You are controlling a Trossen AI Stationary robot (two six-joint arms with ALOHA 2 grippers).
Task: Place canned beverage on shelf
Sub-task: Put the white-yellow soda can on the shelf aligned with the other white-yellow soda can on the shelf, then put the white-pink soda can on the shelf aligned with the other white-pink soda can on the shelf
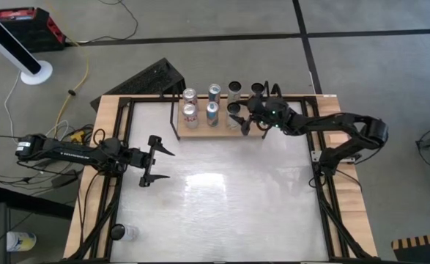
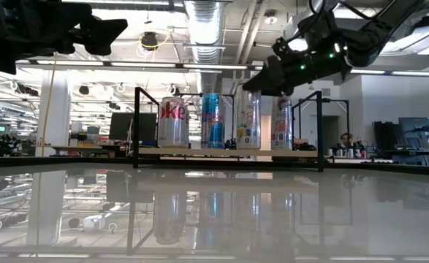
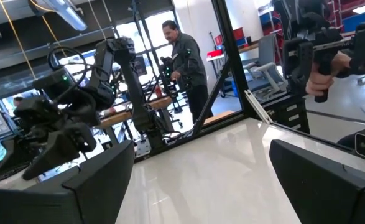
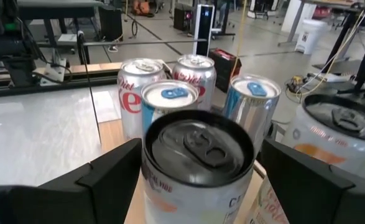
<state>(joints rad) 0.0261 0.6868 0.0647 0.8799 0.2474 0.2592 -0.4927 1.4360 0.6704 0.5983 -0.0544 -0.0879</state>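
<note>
Silver can with red letters (image 4: 131,93): the word "Diet" can be read, with a big red "e" under it.
Same can, seen from table level (image 2: 172,121): red letters "ke".
Nearest can with dark lid (image 4: 198,180): some small print, too little of it shows to read.
Other cans: no readable text.

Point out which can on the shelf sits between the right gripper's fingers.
The white can with the dark grey lid, at the shelf's front right: the right gripper's open fingers flank it; the other cans stand clear.
</note>
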